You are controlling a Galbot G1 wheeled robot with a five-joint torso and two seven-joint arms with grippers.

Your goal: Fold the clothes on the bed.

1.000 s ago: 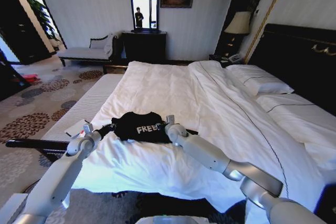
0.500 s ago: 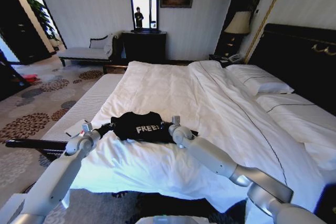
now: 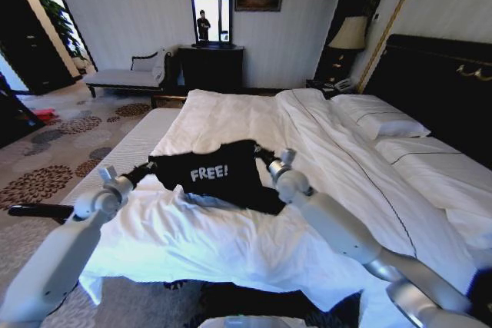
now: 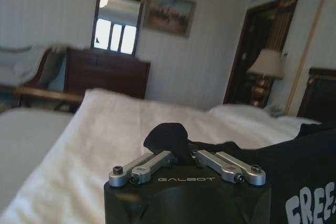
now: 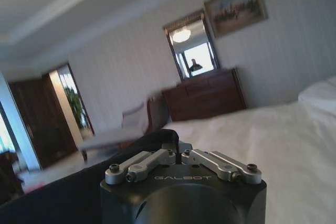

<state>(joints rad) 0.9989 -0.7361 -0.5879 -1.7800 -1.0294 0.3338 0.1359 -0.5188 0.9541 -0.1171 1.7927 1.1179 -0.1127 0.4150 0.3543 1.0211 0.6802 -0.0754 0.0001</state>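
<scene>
The clothes are one black T-shirt (image 3: pixel 219 178) with white "FREE!" lettering, held spread and lifted over the near part of the bed (image 3: pixel 231 124). My left gripper (image 3: pixel 137 177) is shut on its left edge, and a fold of black cloth (image 4: pixel 168 139) shows pinched between the fingers. On the other side my right gripper (image 3: pixel 269 160) is shut on the shirt's right edge (image 5: pixel 152 142). The lower hem droops onto the white duvet (image 3: pixel 192 236).
White pillows (image 3: pixel 380 120) and a dark headboard (image 3: pixel 442 86) lie to the right. A dark dresser (image 3: pixel 211 67) with a mirror and a pale chaise (image 3: pixel 127 74) stand by the far wall. Patterned carpet (image 3: pixel 61 151) runs along the bed's left side.
Both grippers have risen and spread apart, lifting the T-shirt off the duvet and stretching it open. It lay bunched on the bed a second ago.
</scene>
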